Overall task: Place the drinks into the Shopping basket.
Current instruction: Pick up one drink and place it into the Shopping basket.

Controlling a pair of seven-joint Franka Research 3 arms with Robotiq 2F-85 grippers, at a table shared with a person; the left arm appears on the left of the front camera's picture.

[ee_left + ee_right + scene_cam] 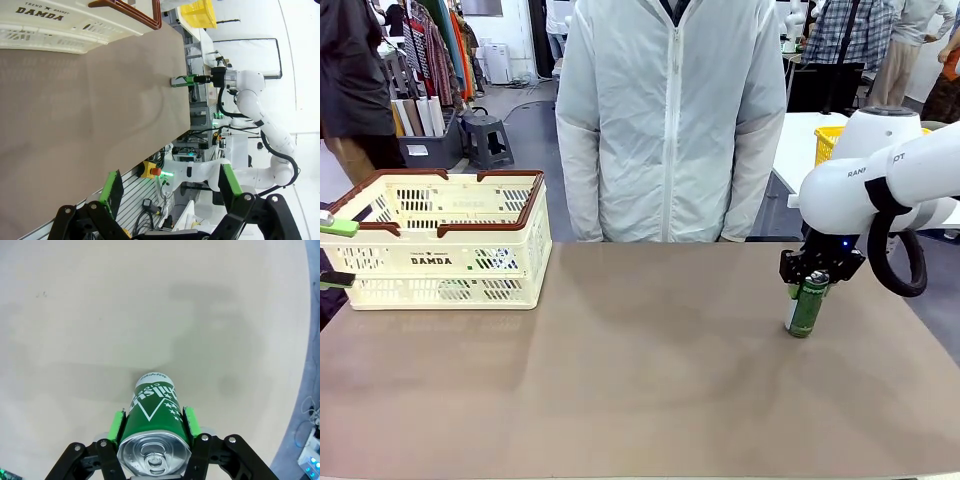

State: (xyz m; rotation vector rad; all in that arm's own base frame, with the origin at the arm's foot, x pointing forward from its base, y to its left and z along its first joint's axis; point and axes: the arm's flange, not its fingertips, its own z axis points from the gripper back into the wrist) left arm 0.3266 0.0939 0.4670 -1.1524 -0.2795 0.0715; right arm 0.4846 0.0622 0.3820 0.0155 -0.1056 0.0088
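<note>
At the far left of the tabletop (620,380) I have the Shopping basket (440,240), cream with a brown rim and standing upright. Through its slots I can't make out any can, so I judge nothing has been delivered yet, though part of its floor is hidden from me. My left end effector (167,187) hangs by the basket's left end with its green pads spread wide and nothing between them.

The middle of the tabletop is bare, with a person in a white jacket (670,120) standing at the far edge.

Over on the right, my right end effector (154,424) is clamped on a green can (152,407), one pad on each side just under the silver top. In the front view the can stands upright, its base at or just above the tabletop; I can't tell which.

So the grasp is made; the lift, the carry across to the left and the drop into the basket all remain, well apart as they are.
</note>
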